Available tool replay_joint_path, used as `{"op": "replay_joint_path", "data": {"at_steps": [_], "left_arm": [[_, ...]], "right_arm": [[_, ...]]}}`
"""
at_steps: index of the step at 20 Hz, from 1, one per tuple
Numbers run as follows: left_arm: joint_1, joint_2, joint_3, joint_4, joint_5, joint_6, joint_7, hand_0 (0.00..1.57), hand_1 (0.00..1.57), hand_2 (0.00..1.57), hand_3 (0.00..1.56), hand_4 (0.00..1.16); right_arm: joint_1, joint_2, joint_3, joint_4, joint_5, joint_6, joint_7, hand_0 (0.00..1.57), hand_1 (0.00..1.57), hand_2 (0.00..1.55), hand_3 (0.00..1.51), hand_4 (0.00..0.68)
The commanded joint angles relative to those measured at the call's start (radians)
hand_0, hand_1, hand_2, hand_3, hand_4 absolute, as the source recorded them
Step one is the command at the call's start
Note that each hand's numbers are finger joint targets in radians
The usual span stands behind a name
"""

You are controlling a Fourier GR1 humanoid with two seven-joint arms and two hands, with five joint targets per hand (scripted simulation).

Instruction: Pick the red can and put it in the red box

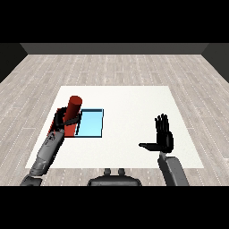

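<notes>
The left hand (62, 120) curls round the red can (74, 110), holding it upright over the red tray (69, 129). The light blue tray (91, 123) lies touching the red tray's right side. The right hand (163, 136), fingers straight and thumb spread wide, hovers well apart above the white table (129, 103).

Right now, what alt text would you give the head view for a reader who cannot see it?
The robot's left hand curls round an upright red can, holding it over the red tray, which lies beside a light blue tray on a white table. The right hand is raised at the right, fingers straight, holding nothing.
</notes>
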Motion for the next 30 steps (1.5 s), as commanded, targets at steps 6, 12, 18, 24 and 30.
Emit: {"op": "replay_joint_path", "data": {"at_steps": [6,12,18,24,30], "left_arm": [[-0.144,0.086,0.025,0.529,-0.097,-0.068,0.076,1.57,1.57,1.52,1.43,1.02],[-0.227,0.074,0.007,0.822,-0.161,-0.094,0.124,0.63,0.63,0.60,0.00,0.77],[-0.259,0.020,0.004,0.960,-0.185,-0.162,0.059,0.88,0.88,0.93,0.78,0.52],[-0.318,0.061,-0.021,1.064,-0.230,-0.232,0.112,0.00,0.00,0.00,0.00,0.00],[-0.285,0.053,0.267,0.842,0.065,-0.308,-0.235,0.00,0.00,0.00,0.00,0.00]], "right_arm": [[-0.032,0.021,-0.048,0.118,-0.004,0.006,-0.040,0.00,0.00,0.00,0.00,0.000],[-0.110,0.027,-0.044,0.186,0.036,-0.007,-0.048,0.00,0.00,0.00,0.00,0.000],[-0.184,0.051,-0.066,0.335,0.030,0.028,-0.105,0.00,0.00,0.00,0.00,0.000],[-0.158,0.075,-0.063,0.342,0.027,0.043,-0.146,0.00,0.00,0.00,0.00,0.000],[-0.162,0.065,-0.059,0.289,0.007,0.057,-0.109,0.00,0.00,0.00,0.00,0.000]]}}
